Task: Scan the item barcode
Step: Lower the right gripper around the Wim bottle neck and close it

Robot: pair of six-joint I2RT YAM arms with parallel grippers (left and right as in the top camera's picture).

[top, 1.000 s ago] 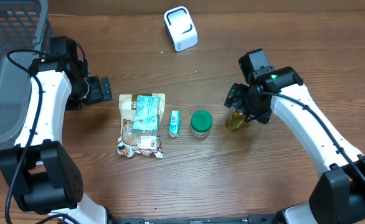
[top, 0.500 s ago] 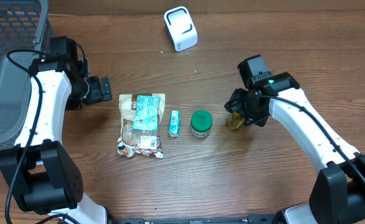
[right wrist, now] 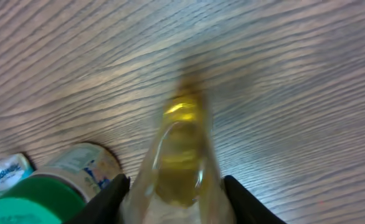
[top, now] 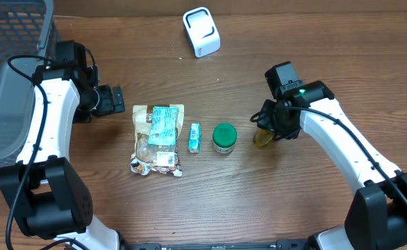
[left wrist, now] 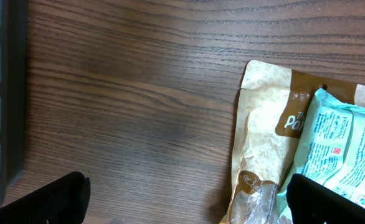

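A small clear bottle of yellow liquid (top: 262, 137) stands on the wooden table right of centre. My right gripper (top: 267, 128) is down over it. In the right wrist view the bottle (right wrist: 179, 149) fills the gap, and both black fingers of the gripper (right wrist: 175, 199) press against its sides. The white barcode scanner (top: 201, 31) stands at the back of the table. My left gripper (top: 110, 101) hovers open at the left, just beside the brown snack bag (top: 158, 139). In the left wrist view its gripper (left wrist: 185, 199) holds nothing, and one fingertip (left wrist: 332, 202) overlaps the bag (left wrist: 263, 137).
A green-lidded jar (top: 223, 137) and a small teal packet (top: 194, 137) lie between the bag and the bottle. The jar (right wrist: 58, 186) sits close to the left of the bottle. A grey mesh basket (top: 9, 69) fills the table's left edge.
The right gripper's fingers have closed in from wide apart onto the bottle, and the arm shifted slightly. The left arm has not moved.
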